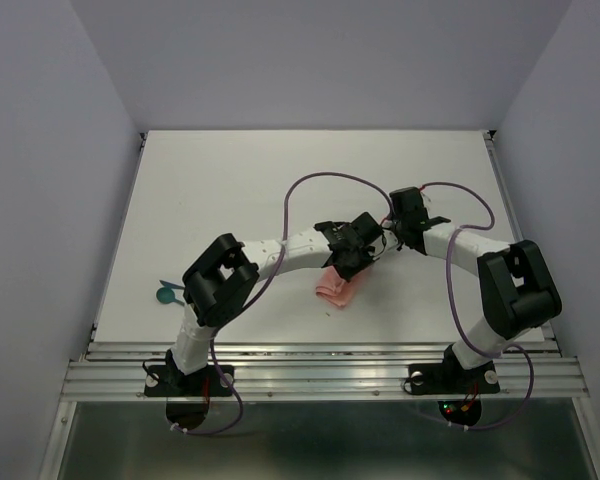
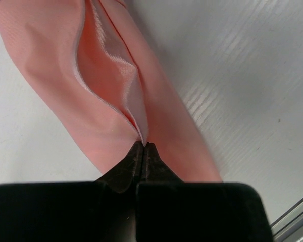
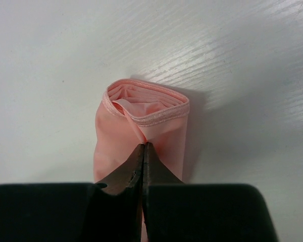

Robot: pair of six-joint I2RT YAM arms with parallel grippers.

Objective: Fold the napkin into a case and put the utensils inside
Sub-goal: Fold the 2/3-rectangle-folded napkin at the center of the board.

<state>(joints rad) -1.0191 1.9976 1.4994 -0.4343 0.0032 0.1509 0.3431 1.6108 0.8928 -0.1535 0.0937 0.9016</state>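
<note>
The salmon-pink napkin (image 1: pixel 338 290) lies folded into a narrow layered strip near the middle of the table. My left gripper (image 2: pixel 143 144) is shut on a raised hemmed edge of the napkin (image 2: pixel 106 75), where the top layer gapes like a pocket. At one end of the strip, my right gripper (image 3: pixel 144 145) is pinched shut on the napkin (image 3: pixel 141 108), whose layered mouth faces the camera. A teal utensil (image 1: pixel 165 292) with a small round end lies at the table's left, partly hidden behind my left arm's elbow.
Purple cables (image 1: pixel 310 185) loop over the table behind both wrists. The metal rail (image 1: pixel 320 350) runs along the near edge, and white walls close in the other three sides.
</note>
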